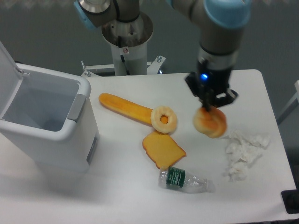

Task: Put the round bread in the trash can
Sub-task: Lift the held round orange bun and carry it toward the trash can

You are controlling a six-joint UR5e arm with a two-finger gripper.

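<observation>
The table is carrying everything, and the bin is sitting at its left end with the lid standing open and the pale interior showing, apparently with nothing in it. The arm is reaching down over the right half of the table, and the gripper is pinching the bun from above, its jaws closed most of the way onto the bun's top edge. The bun is hanging tilted below the fingers; it looks lifted clear of the table, though the single view is not settling that for certain.

Lying between bun and bin are a long orange loaf, a toast slice and a donut, the donut resting against the loaf's right end and just above the toast. A plastic bottle is lying on its side near the front edge, and crumpled tissue is sitting just right of the bun.

By my reading, the grasp is done and the carry is the step in hand. The next move is calling for a leftward traverse across the table, high enough to pass over the donut and loaf and to clear the bin's near wall, then stopping above the opening before the jaws are released. Because the grip is only on the bun's upper rim, the bun may swing or slip during a quick move, so a steady pace seems wise.
</observation>
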